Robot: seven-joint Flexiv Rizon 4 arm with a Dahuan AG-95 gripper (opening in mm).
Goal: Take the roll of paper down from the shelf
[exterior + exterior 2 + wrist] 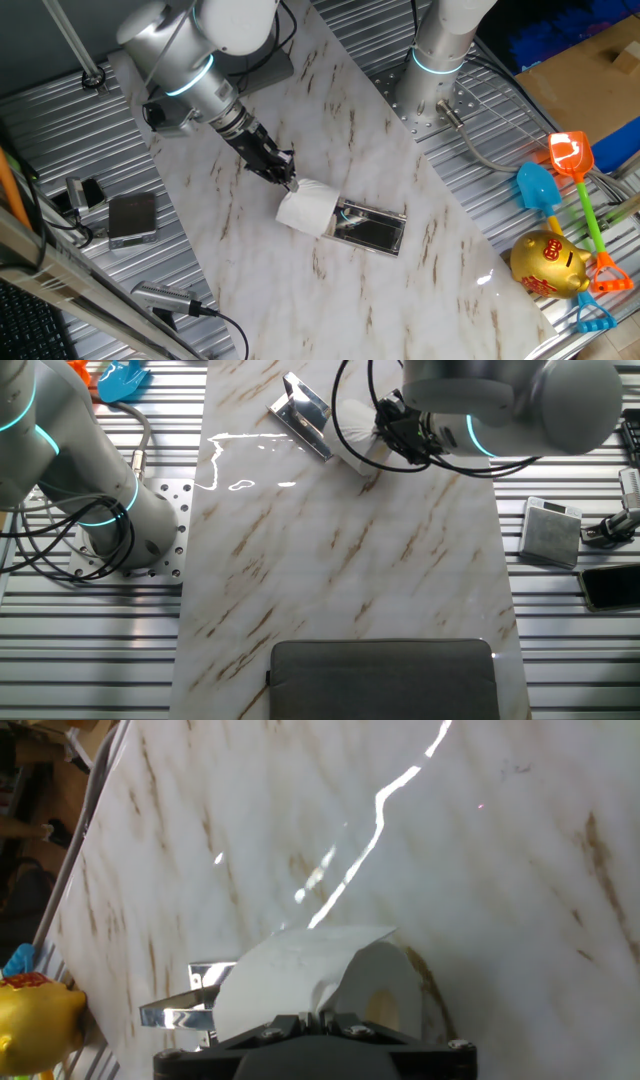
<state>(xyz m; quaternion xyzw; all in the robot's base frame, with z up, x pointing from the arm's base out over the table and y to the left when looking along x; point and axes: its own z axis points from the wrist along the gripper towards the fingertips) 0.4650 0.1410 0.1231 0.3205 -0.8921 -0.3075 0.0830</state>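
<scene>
While the marble table [400, 290] fills most of every view, the silver arm [190, 70] reaches down over its middle from the far left in one fixed view, ending in a black gripper [290, 186] whose tip meets the upper edge of the roll of paper [307, 209]. The roll hangs from the gripper just above the marble, just left of the shelf [372, 229] and touching or nearly touching its near end; it is not on the shelf's dark glossy top. In the hand view the roll [310, 980] sits right against the gripper body [315, 1055], with a loose flap of tissue lifted across its top and its hollow core facing right, and the shiny frame of the shelf [185, 1010] shows just to the left behind it. The fingers look drawn close together with the paper's edge between them, so the tool appears to be pinching the roll's loose sheet, though the exact gap is hidden. In the other fixed view the roll [352, 422] is partly covered by the wrist. Off the marble lie a grey box [132, 218], a golden piggy bank [549, 265] and coloured toy shovels [570, 160].
</scene>
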